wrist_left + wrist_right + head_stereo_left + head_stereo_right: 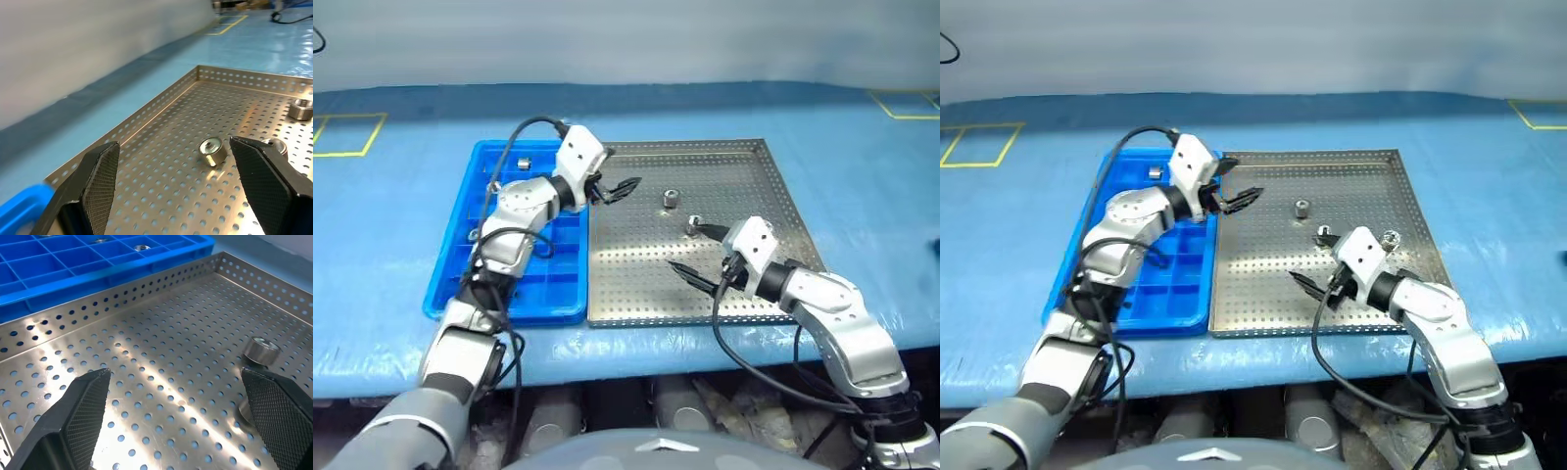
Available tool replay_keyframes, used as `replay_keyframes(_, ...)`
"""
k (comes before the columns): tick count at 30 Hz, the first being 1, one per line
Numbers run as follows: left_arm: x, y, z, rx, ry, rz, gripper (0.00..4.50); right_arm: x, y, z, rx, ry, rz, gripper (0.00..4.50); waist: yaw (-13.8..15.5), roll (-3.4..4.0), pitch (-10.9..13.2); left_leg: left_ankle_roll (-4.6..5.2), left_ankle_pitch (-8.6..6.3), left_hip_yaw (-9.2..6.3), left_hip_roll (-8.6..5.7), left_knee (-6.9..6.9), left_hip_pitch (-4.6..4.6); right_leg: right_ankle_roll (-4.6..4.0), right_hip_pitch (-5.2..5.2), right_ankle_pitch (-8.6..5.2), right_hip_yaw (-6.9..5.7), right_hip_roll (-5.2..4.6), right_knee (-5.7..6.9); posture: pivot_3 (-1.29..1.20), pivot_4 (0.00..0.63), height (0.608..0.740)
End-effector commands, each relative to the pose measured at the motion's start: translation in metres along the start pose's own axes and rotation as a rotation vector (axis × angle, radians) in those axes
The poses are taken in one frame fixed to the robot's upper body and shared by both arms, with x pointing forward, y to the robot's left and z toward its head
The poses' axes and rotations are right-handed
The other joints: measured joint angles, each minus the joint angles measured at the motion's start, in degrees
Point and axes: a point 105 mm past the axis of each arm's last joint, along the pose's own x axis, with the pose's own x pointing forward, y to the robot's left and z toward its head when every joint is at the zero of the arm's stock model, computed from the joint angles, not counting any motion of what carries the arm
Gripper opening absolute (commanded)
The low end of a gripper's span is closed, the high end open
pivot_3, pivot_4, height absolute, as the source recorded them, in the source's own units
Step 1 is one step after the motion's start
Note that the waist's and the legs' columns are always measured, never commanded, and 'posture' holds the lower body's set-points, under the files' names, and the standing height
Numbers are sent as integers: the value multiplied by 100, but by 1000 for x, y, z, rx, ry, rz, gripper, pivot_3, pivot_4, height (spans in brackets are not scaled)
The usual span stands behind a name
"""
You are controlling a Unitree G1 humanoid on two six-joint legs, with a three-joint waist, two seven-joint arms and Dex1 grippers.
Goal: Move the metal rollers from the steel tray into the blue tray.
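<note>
Presently: steel tray holds metal rollers; left gripper and right gripper both with jaws open, empty, over it; blue tray alongside.

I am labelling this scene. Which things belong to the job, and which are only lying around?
Job: metal rollers, steel tray, blue tray, left gripper, right gripper, both open and empty.
Lying around: blue table cover, yellow tape marks.

A blue cloth covers the table from near edge to far. Yellow tape outlines mark it far left and far right. A pale wall rises behind.
</note>
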Motion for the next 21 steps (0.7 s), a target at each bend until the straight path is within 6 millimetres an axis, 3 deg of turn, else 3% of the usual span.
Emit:
replay_keyframes(1,22,1,-1,23,17,-22,3913,-6,1,12,-19,-43,-45,4500,-195,-1,1,2,-1,3,-1,0,-4,4,-4,0,4,0,1,-388,150,740)
replay_keyframes(9,47,10,-28,67,157,47,3913,-13,4,10,-4,-44,-86,4500,-929,-3,2,14,-8,16,-3,0,-9,58,-12,-15,30,-4,3,-425,150,740)
replay_keyframes(21,44,26,-55,104,271,173,3913,-11,3,9,-1,-46,-81,4500,-1482,-9,5,24,-13,47,-6,0,-1,96,-13,-10,67,-4,4,-413,150,740)
